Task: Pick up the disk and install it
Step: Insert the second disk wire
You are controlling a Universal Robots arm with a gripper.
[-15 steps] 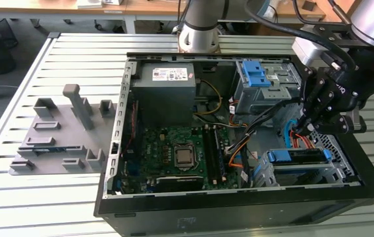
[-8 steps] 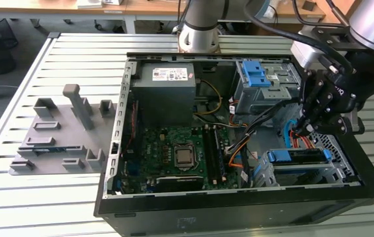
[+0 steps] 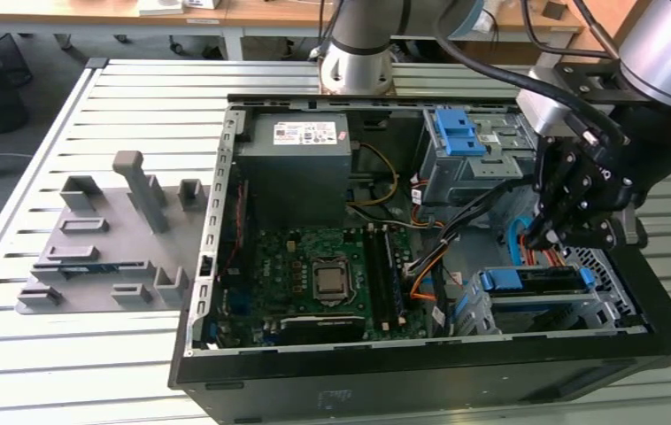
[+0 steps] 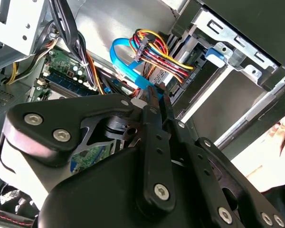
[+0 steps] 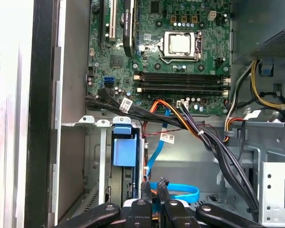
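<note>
The disk [image 3: 533,282], silver with a blue carrier frame, lies in the drive cage at the front corner of the open computer case, on the exterior view's right. The first wrist view shows its blue carrier end [image 5: 124,145] seated in the bay slot. My gripper [image 3: 539,241] hangs just above the cage, a little behind the disk and apart from it. Its black fingertips [image 5: 145,187] stand close together with something thin between them. A blue flat cable [image 5: 180,192] loops right under the gripper [image 5: 153,186]. In the second wrist view the gripper [image 4: 154,92] points at that cable [image 4: 126,61] and a plug of coloured wires.
A grey power-supply box [image 3: 300,155] and the green motherboard [image 3: 324,274] fill the case's middle. A blue latch [image 3: 459,133] sits on the rear drive cage. A black cable bundle [image 5: 213,142] crosses beside the gripper. A grey slotted fixture [image 3: 111,239] stands on the slatted table at the exterior view's left.
</note>
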